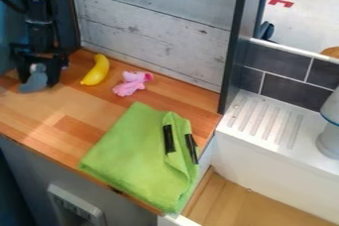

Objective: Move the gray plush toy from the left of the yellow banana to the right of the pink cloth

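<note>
You are looking down at a slant on a butcher-block wooden counter (73, 103), with the black two-finger gripper (39, 71) low at the upper left, where the black robot arm (41, 29) hangs down. Right at the gripper, overlapping its lower part in your view, is a small gray plush toy (35, 79). You cannot tell from here how far open the gripper is, nor whether it has hold of the toy or is just beside it. To the right of the gripper, well apart from it, a yellow toy banana (97, 70) lies on the wood near the back wall, and just beside that is a pink plush toy (132, 83). Nearer you, a folded lime-green cloth (136, 158) covers the counter's front right part, with two black strips (169, 139) on its folded right side. Behind the counter stands a wall of pale, weathered planks (155, 27), ending at a dark upright post (237, 46). Right of the post, you have a white ribbed drainboard (265, 121) below dark gray tiles (291, 88), with a white object with a blue line (329, 138) at the right edge. Below the counter's front edge, a light gray panel (76, 207) is set in the gray front.
</note>
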